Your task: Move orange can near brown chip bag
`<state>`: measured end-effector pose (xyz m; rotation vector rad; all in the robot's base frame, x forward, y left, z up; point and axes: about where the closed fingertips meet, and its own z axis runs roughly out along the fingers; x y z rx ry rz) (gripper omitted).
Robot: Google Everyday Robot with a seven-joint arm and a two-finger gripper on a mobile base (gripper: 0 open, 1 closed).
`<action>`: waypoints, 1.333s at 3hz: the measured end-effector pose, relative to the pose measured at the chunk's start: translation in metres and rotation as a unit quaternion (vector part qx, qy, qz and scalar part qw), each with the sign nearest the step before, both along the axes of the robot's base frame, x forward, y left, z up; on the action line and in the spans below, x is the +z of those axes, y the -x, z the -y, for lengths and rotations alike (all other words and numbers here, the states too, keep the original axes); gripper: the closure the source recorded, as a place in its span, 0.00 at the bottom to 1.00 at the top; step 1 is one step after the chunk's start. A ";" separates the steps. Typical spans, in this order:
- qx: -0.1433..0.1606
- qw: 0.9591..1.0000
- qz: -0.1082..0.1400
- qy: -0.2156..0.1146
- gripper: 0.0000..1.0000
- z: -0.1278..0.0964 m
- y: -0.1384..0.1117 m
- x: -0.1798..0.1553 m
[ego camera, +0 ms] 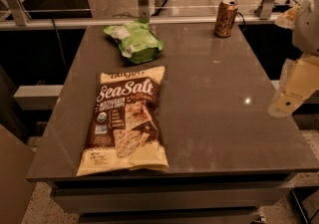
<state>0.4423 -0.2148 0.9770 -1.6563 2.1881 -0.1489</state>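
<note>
Brown chip bag (124, 118) lies flat at front left of the table (214, 98), with a green bag (134, 42) just behind it. Orange can (226, 17) stands upright at the far right corner, well apart from both. Gripper (291, 93) hangs off the table's right side, state cannot be told. Step judged: approach, can ungrasped, so next comes a reach to that corner; only the green bag crowds the drop spot.

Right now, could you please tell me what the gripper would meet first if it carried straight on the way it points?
Probably the bare table. The gripper, beside the table's right edge, seems to point down and left, while the orange can stands at the back edge, out of that line. Depth is unclear.
</note>
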 end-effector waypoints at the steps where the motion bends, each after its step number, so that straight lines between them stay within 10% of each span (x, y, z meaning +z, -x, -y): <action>1: -0.018 0.998 0.050 -0.028 0.00 -0.004 -0.021 -0.003; 4: 0.020 0.982 0.119 -0.144 0.00 -0.007 -0.091 -0.022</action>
